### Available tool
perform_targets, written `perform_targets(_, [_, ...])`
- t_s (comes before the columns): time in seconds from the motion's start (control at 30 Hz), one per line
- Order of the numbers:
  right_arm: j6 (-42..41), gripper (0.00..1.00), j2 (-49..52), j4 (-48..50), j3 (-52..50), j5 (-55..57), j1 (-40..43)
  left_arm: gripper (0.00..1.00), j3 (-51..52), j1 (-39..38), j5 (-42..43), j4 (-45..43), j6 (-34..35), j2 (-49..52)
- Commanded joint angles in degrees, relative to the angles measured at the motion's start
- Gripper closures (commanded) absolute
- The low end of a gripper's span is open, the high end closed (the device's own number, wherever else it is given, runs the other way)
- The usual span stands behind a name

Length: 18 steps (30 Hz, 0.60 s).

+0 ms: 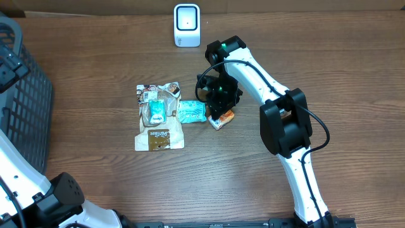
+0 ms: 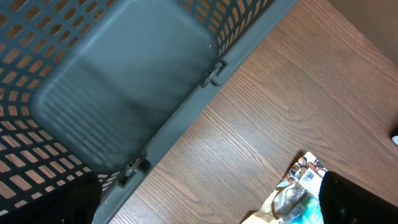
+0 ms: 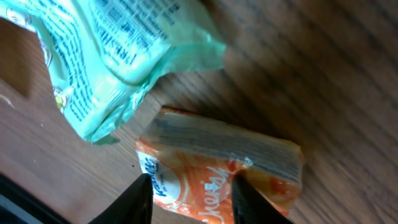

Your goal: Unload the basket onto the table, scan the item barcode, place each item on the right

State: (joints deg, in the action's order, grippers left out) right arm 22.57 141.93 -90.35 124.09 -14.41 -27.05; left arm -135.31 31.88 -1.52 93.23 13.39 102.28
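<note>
A small orange snack packet (image 1: 223,118) lies on the wooden table just right of a teal packet (image 1: 191,111). My right gripper (image 1: 218,106) reaches down over it. In the right wrist view its two dark fingers (image 3: 140,199) are still apart at the orange packet (image 3: 224,155), and the right gripper (image 3: 191,191) is closing but not yet shut on it. The white barcode scanner (image 1: 186,25) stands at the back of the table. My left gripper (image 2: 205,208) is open with nothing between its fingers, above the table beside the basket.
A dark grey mesh basket (image 1: 19,95) sits at the left edge, filling the upper left of the left wrist view (image 2: 124,81). A brown pouch (image 1: 158,117) with a small packet on top lies left of the teal packet (image 3: 112,43).
</note>
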Motion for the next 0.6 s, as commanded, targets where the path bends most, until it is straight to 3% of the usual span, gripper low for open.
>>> perform_targets(0.0, [0.0,0.66,-1.7,1.5,-0.4,0.2,0.0,0.00,0.3,0.0,0.0,-0.1,0.6,-0.3])
perform_targets(0.13, [-1.8,0.72,-1.7,4.3,-0.4,1.0,0.2,0.01,0.3,0.0,0.0,-0.1,0.6,-0.3])
perform_targets(0.37, [-16.7,0.76,-1.7,7.8,-0.4,13.6,0.4,0.01,0.3,0.0,0.0,-0.1,0.6,-0.3])
perform_targets(0.57, [-27.1,0.67,-1.7,8.2,-0.4,22.4,0.5,0.00,0.3,0.0,0.0,-0.1,0.5,-0.3])
